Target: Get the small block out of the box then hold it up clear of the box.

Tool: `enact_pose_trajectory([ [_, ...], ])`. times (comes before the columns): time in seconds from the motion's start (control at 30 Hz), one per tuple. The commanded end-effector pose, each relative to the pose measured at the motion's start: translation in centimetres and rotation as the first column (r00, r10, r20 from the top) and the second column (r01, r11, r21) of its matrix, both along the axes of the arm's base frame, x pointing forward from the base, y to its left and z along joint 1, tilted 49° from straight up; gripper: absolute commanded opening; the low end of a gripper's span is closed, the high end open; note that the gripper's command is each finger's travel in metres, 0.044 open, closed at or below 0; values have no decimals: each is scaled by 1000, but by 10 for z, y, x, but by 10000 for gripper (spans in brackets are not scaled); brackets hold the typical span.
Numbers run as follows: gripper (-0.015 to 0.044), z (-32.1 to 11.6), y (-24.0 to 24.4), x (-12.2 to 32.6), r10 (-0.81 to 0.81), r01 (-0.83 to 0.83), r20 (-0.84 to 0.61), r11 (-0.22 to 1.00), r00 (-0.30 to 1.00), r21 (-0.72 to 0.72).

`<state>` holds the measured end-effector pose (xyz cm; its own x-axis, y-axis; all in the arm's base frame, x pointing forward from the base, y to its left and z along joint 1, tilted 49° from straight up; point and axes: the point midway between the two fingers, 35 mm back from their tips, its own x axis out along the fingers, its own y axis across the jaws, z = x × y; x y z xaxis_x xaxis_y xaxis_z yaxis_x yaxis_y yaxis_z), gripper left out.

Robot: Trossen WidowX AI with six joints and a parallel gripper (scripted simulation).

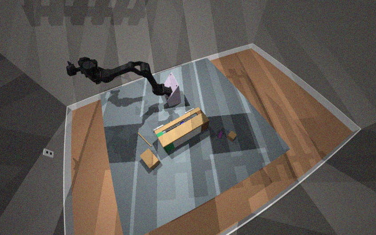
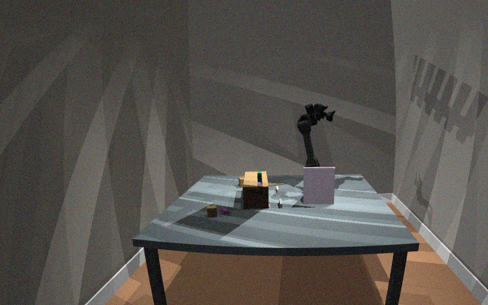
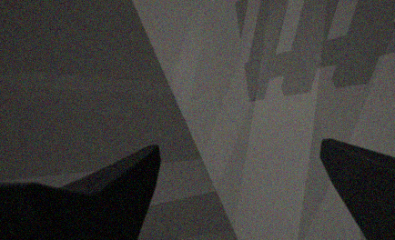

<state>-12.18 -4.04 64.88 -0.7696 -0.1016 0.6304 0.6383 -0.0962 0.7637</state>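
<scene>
The wooden box [image 1: 180,131] [image 2: 255,179] stands on the table [image 1: 177,184] [image 2: 313,235], with a long slot in its top. Its left end in the top view is green, its right end dark brown. A small blue patch [image 1: 182,123] [image 2: 259,183], apparently the block, shows through the slot near mid-length; its exact place on the shelf cannot be told. My gripper [image 3: 238,150] is open and empty. It is raised high, far from the box and beyond the table's edge in the top view, and its wrist view shows only walls.
A lilac panel [image 1: 174,97] [image 2: 319,186] stands by the arm base. A thin stick [image 1: 145,139] and a wooden block [image 1: 150,158] lie near the green end. A purple piece [image 1: 220,134] [image 2: 224,210] and a small brown cube [image 1: 231,135] [image 2: 212,211] lie beyond the brown end.
</scene>
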Motion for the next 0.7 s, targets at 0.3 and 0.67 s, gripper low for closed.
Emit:
enact_pose_trajectory([
  [0.3,400,-38,-144,37,447,-457,96,860,889,229],
  [0.67,400,-97,-236,136,729,-754,251,521,637,399],
])
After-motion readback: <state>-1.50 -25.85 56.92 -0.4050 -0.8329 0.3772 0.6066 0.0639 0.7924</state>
